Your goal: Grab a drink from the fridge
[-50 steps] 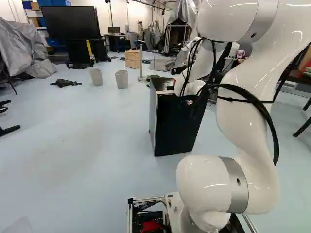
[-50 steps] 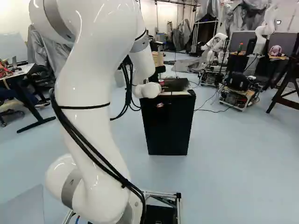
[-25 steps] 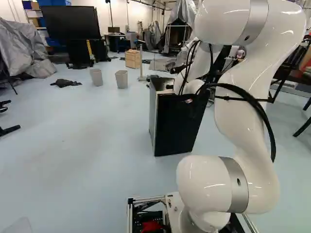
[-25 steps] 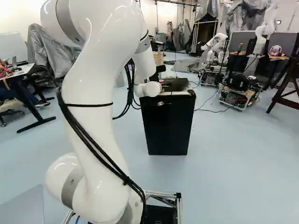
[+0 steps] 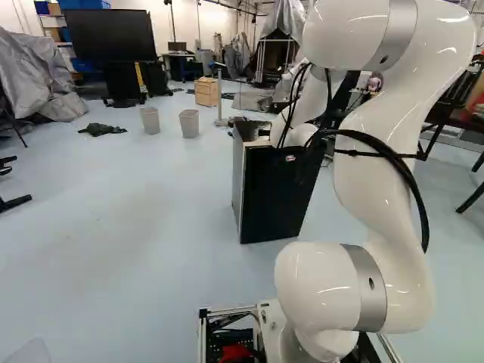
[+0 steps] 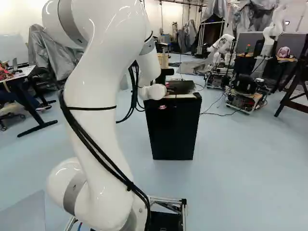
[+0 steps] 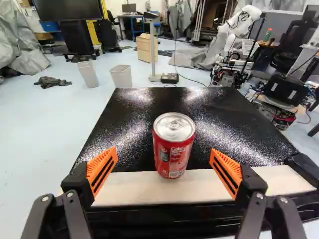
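Observation:
In the right base view a dark part of my gripper [image 6: 166,72] shows beside the white wrist, above the black fridge [image 6: 173,126]; the arm hides the rest. The wrist view has the gripper [image 7: 163,172] open, its orange pads spread wide with no contact on anything. A red drink can with a silver lid [image 7: 173,144] stands upright between and a little ahead of the fingertips. It rests at the front of the fridge's glossy black top [image 7: 144,107], by the pale front strip [image 7: 214,189]. In the base views the fridge door appears closed; its inside is hidden.
Two grey bins [image 5: 189,123] and a wooden drawer unit [image 5: 206,91] stand beyond the fridge to its left. Another robot [image 6: 224,45] and a wheeled base with cables [image 6: 246,94] are farther off to the right.
Against its lowest joint, my upper arm has shifted slightly, to the right in the right base view, then stayed nearly still. The base and fridge have not moved.

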Controlling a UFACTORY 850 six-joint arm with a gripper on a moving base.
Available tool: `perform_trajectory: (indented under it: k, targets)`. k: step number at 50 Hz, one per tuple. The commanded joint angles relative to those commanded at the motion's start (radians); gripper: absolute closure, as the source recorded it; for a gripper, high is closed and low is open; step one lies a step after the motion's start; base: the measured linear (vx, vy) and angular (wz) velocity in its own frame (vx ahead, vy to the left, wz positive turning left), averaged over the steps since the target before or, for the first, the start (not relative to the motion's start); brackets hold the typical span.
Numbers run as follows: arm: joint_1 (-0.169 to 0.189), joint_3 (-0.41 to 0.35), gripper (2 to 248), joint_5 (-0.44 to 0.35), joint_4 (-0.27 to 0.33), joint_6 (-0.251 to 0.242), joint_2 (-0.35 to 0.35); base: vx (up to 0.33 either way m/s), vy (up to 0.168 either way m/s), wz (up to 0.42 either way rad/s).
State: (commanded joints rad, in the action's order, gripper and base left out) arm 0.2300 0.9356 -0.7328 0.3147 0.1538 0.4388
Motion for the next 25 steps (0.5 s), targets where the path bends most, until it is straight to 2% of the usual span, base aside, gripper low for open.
perform_trajectory:
  k: [25]
  targets:
    - [-0.004,0.038,3,0.0,0.0,0.004,0.03,0.0,0.0,0.0]
